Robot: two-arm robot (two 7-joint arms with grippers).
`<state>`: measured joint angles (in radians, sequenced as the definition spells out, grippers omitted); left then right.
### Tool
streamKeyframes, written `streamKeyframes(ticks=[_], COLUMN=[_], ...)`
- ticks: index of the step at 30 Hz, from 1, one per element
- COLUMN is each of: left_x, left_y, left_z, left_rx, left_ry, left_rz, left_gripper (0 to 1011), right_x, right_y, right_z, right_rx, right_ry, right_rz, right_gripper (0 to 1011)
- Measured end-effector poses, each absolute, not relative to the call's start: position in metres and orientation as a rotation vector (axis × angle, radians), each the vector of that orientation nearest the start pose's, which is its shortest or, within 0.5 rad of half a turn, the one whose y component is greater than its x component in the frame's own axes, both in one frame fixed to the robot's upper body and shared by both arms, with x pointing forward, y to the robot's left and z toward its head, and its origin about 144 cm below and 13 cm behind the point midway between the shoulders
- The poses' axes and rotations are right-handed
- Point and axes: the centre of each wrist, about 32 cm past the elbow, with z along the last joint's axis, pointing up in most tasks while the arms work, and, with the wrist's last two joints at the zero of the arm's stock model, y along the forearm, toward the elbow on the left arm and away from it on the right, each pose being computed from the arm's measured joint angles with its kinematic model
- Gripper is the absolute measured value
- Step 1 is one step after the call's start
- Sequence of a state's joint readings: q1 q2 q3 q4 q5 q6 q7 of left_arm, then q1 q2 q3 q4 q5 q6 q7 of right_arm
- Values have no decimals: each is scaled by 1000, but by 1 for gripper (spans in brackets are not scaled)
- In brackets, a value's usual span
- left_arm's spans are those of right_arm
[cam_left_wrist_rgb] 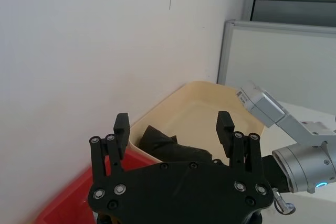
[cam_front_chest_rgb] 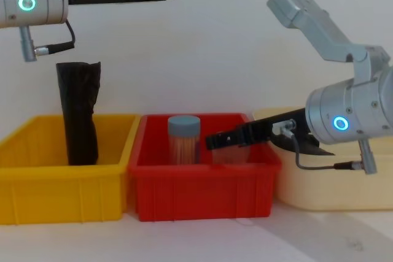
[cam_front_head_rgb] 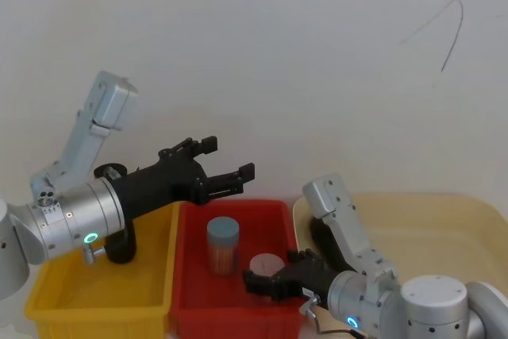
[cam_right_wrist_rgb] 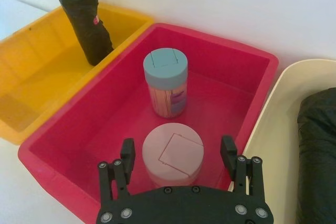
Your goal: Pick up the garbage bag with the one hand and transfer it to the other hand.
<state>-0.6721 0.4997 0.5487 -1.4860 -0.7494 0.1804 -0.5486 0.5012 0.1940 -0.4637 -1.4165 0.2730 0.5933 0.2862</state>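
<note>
A: Seeing right gripper [cam_right_wrist_rgb: 179,149] hanging low in the red bin [cam_front_chest_rgb: 202,188], just over the pink jar [cam_right_wrist_rgb: 172,153], fingers spread, gripping nothing.

B: Confirming. Also seeing left gripper [cam_front_head_rgb: 228,159] hovering high above the bins, spread wide, carrying nothing. Spotting the bag?

A: Finding the bag [cam_right_wrist_rgb: 317,145] lying on its side in the cream tray [cam_front_head_rgb: 429,216], just beside the red bin. Not touching either gripper.

B: So judging pickup as not yet begun. Reading this as the approach step.

A: Agreeing. Expecting the next move to be the right gripper staying in the red bin, closing on the pink jar. Guessing soft plastic for the bag, so needing a deep bite.

B: Avoiding the tall roll [cam_front_chest_rgb: 78,115] standing in the yellow bin [cam_front_chest_rgb: 61,194]. Also clearing the blue-lid jar [cam_right_wrist_rgb: 166,80].

A: Noting the bins sitting side by side on a pale table [cam_front_chest_rgb: 245,237], backing onto a plain white wall [cam_front_head_rgb: 278,37].
</note>
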Motion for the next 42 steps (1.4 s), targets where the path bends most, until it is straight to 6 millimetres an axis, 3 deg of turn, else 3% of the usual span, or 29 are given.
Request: streamKeyframes(ticks=[5, 10, 20, 42], left_x=[579, 579, 579, 579], left_y=[234, 234, 234, 234], left_z=[1325, 1325, 1325, 1325], left_rx=[-78, -78, -78, -78], left_ry=[-66, -66, -65, -66], left_rz=[571, 571, 571, 571], left_gripper=[1000, 1000, 1000, 1000], right_x=[563, 564, 565, 563], right_y=[-152, -152, -151, -153], right_z=[1249, 1248, 1246, 1249], right_rx=[-368, -370, -376, -360], right_ry=[172, 171, 172, 166], right_rz=[-890, -890, -888, -892], right_gripper=[1002, 933, 668, 664])
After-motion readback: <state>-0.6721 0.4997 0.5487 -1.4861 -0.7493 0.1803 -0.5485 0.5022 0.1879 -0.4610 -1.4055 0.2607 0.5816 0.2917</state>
